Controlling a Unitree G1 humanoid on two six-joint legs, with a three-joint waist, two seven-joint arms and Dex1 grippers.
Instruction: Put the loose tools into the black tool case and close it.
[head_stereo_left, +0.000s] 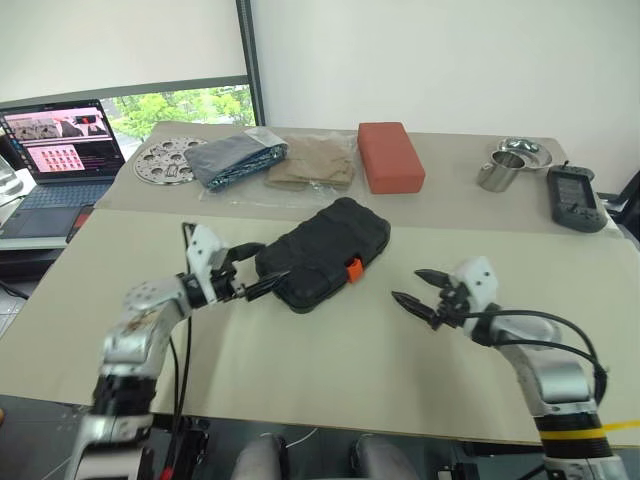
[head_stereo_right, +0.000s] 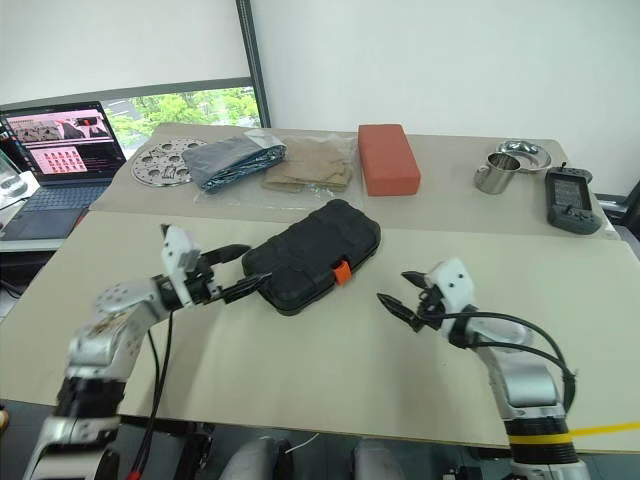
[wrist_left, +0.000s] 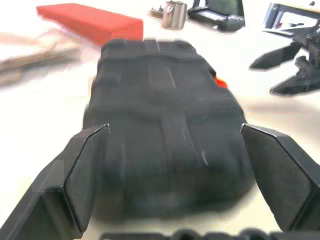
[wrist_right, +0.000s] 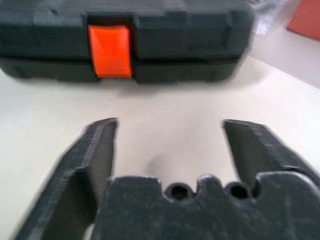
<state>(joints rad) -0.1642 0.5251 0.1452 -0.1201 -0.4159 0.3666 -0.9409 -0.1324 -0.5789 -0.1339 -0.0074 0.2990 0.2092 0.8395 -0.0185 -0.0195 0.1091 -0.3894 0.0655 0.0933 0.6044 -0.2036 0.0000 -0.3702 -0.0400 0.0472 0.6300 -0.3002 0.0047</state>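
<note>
The black tool case (head_stereo_left: 325, 250) lies shut on the beige table, its orange latch (head_stereo_left: 353, 268) facing my right side. My left gripper (head_stereo_left: 264, 265) is open at the case's left end. In the left wrist view its fingers (wrist_left: 85, 175) stand to either side of that end of the case (wrist_left: 165, 125); I cannot tell whether they touch it. My right gripper (head_stereo_left: 406, 284) is open and empty, a short way to the right of the case. It points at the latch (wrist_right: 110, 50). The loose tools are out of view.
A red-orange block (head_stereo_left: 390, 155), two bagged cloths (head_stereo_left: 235, 160) and a perforated metal disc (head_stereo_left: 165, 160) lie along the back. At the back right are a metal cup (head_stereo_left: 500, 172), a metal bowl (head_stereo_left: 522, 152) and a black device (head_stereo_left: 573, 198). A laptop (head_stereo_left: 60, 150) stands far left.
</note>
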